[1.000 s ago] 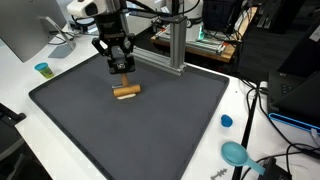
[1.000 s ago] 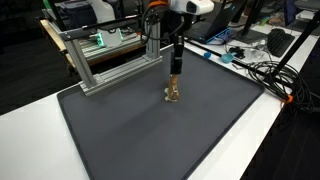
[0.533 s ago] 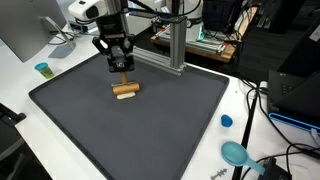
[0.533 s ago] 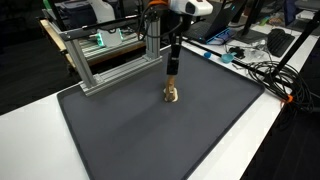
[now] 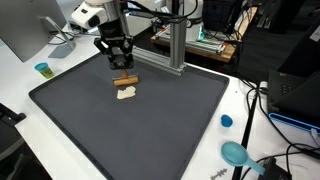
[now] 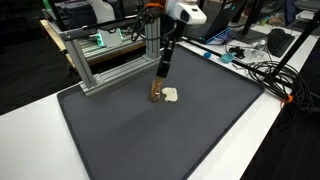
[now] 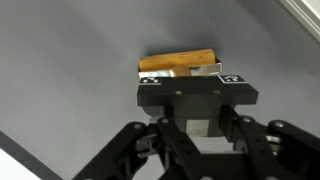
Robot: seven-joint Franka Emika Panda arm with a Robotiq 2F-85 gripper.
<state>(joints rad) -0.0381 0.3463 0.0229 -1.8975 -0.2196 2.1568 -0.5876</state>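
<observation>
my pincer (image 5: 120,70) is closed on the handle of a small brown wooden roller (image 5: 125,81), with one finger on each side of it. the wrist view shows this best: the roller (image 7: 175,61) lies crosswise at the fingertips (image 7: 206,70), with grey mat all around it. i cannot tell whether its underside is clear of the mat or just resting on it.

just beside the roller is a small pale piece (image 5: 127,95), lying flat on the dark grey mat (image 5: 150,130). in an exterior view the pale piece (image 6: 172,95) looks to be touching the roller (image 6: 155,94) or nearly so.

the mat covers most of the white worktop (image 5: 20,80). an aluminium frame (image 5: 176,45) stands at the mat's far edge, near the arm. a teal cup (image 5: 42,69) and a blue cap (image 5: 226,121) sit off the mat, well apart from the pincer.
</observation>
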